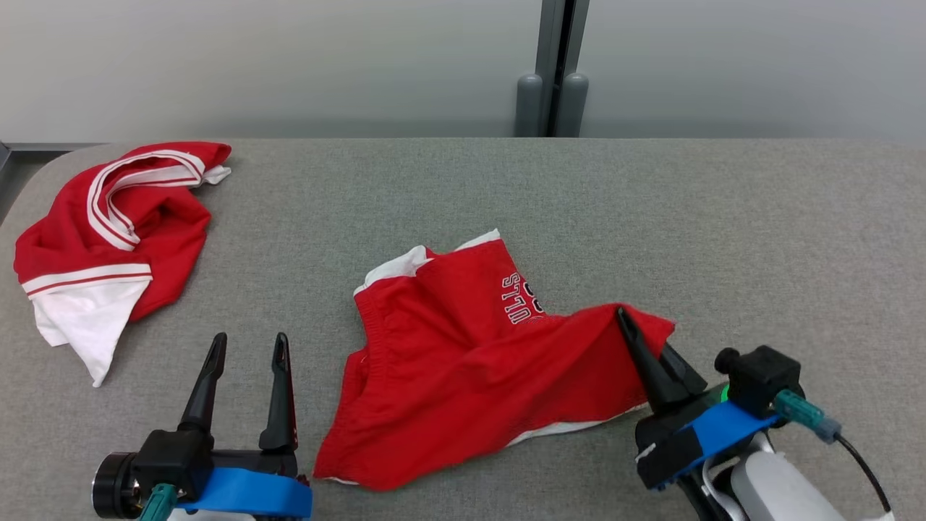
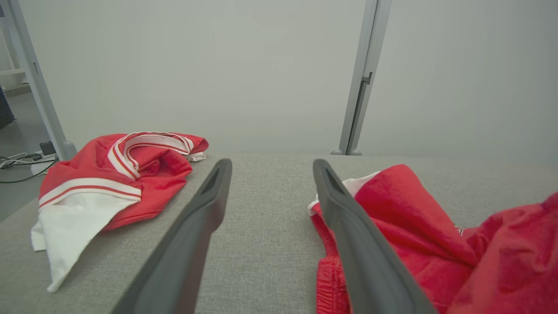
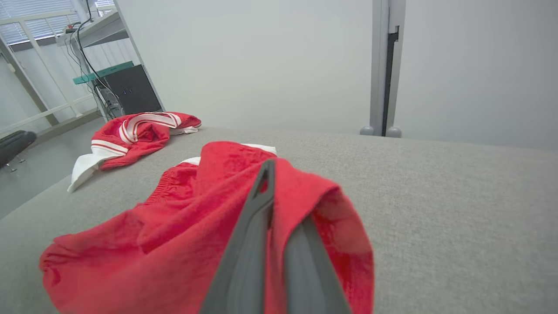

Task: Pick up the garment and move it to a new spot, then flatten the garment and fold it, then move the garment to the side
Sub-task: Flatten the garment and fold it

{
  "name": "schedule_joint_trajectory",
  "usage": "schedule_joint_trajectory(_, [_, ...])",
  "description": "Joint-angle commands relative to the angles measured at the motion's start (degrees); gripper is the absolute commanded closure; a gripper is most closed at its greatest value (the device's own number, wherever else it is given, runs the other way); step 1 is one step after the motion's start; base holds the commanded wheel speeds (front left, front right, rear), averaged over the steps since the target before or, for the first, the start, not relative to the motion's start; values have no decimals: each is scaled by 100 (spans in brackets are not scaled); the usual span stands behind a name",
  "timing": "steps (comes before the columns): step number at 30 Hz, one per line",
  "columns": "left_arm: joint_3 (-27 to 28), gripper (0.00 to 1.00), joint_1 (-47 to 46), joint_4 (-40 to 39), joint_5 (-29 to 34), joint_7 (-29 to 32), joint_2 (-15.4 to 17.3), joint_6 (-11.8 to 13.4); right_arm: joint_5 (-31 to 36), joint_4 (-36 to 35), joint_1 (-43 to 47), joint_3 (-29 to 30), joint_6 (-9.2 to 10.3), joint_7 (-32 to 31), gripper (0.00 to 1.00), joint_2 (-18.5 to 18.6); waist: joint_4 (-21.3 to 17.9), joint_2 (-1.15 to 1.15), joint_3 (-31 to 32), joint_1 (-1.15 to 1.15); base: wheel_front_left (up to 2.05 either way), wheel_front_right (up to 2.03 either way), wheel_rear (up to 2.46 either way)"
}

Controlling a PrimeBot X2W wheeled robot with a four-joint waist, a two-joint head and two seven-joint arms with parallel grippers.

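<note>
Op: Right gripper (image 1: 642,331) is clamped on the red shorts (image 1: 448,362), pinching the corner at their 4 o'clock edge; I see cloth draped over only the right-hand finger.

Desk: And the shorts themselves?

Op: Crumpled mid-way across the grey table (image 1: 723,231) (lettering side up), that pinched corner peaked. Left gripper (image 1: 249,338) stands wide apart at their 8 o'clock, empty. Another red-and-white garment (image 1: 108,231) lies well apart at 10 o'clock.
</note>
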State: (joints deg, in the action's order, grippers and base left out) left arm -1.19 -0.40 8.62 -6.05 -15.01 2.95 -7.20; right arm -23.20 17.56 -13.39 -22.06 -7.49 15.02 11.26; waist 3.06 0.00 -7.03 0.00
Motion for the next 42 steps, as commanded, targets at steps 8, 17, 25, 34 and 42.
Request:
schedule_joint_trajectory(8, [-189,0,-286,42,-93,-24,-9,-42,83,897,-1114,144,-2,-12,100,30,242,0,-291,0,0,0,0])
schedule_joint_trajectory(17, [-354,0,-518,24,-177,-25,-9,-30,15,2487,-2322,82,-1,-67,100,81,503,0,-671,0,0,0,0])
schedule_joint_trajectory(25, [-486,0,-687,52,-243,-24,-9,49,-137,3676,-2965,-46,-1,10,77,-35,552,0,-861,0,0,0,0])
schedule_joint_trajectory(34, [-480,0,-672,70,-192,-24,-10,80,-154,3341,-2737,53,-2,21,0,107,312,0,-755,0,0,0,0])
schedule_joint_trajectory(42, [-319,0,-462,90,-117,-24,-10,47,19,2304,-1843,771,-2,20,0,395,38,0,-410,0,0,0,0])
